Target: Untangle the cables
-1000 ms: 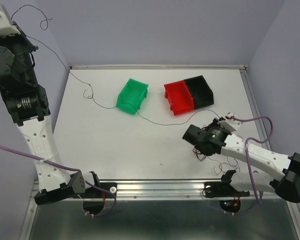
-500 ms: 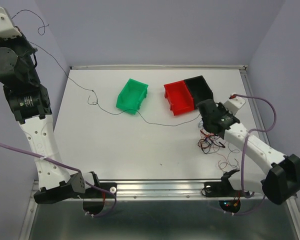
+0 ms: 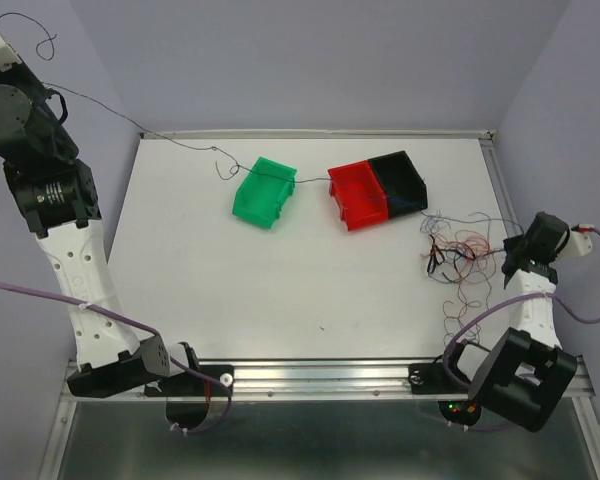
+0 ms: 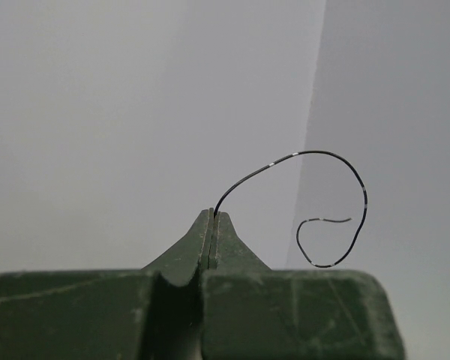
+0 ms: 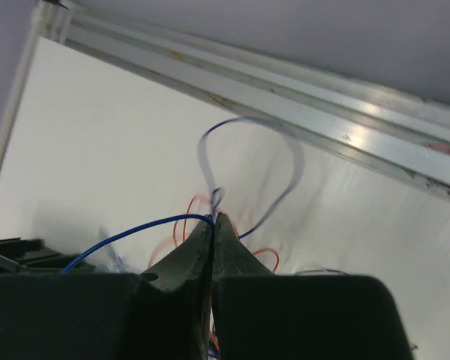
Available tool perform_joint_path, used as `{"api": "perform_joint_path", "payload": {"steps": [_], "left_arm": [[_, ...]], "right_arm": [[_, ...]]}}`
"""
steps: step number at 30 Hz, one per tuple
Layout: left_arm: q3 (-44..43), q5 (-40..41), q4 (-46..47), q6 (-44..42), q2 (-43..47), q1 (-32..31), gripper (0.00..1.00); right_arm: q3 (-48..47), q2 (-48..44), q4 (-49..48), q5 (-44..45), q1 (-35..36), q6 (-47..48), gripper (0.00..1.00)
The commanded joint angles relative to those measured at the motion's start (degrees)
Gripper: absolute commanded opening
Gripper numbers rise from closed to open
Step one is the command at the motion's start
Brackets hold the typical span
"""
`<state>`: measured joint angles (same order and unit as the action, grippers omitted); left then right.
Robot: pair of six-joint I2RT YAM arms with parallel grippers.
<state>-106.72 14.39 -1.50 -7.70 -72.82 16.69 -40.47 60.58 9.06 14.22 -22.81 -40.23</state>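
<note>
The left end effector (image 4: pixel 212 217) is raised high with its tips pinched together on a thin black wire (image 4: pixel 330 155). The wire's free end curls just above the tips, and its long run drops away below, crossing the rim of the green bin (image 3: pixel 265 192) and reaching the red bin (image 3: pixel 358 197). The right end effector (image 5: pixel 213 221) is likewise closed to a sliver, clamping a blue wire (image 5: pixel 135 231) that loops just ahead of its tips. The rest of the cables (image 3: pixel 460 250) lie as a loose red, orange and dark snarl on the surface (image 3: pixel 230 280), directly in front of it. The black strand looks drawn fairly straight, so the likeliest trouble is a snag. If it catches on a bin rim, more pull could tip or drag that bin, or tighten a knot in the snarl rather than free the strand. A wire this fine could also slip out of either pinch. Pulling the blue one may haul the whole clump along instead of separating it.
</note>
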Motion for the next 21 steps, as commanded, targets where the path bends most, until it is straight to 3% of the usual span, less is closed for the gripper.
{"api": "perform_joint_path", "payload": {"steps": [1,5,11,16,21], "left_arm": [[-3.14,9.60,1.85,2.24,-1.62,2.37,0.00],[-5.86,8.29,-1.22,7.43,-2.94,6.60,0.00],[-7.02,6.10,-3.86,10.60,-3.57,8.18,0.00],[6.75,-16.44,5.44,10.43,3.98,8.10,0.00],[10.91,-30.88,6.95,12.62,9.52,7.04,0.00]], "right_arm": [[6.79,0.25,-5.01,-16.42,-9.70,-6.86,0.01],[9.79,-1.95,-5.28,-16.94,-16.63,-9.87,0.01],[11.29,-4.50,-5.10,-16.23,-18.50,-10.75,0.01],[9.97,-6.86,-5.98,-21.85,-18.50,-5.93,0.01],[9.27,-15.99,-7.74,-29.31,-18.24,-1.18,0.01]]}}
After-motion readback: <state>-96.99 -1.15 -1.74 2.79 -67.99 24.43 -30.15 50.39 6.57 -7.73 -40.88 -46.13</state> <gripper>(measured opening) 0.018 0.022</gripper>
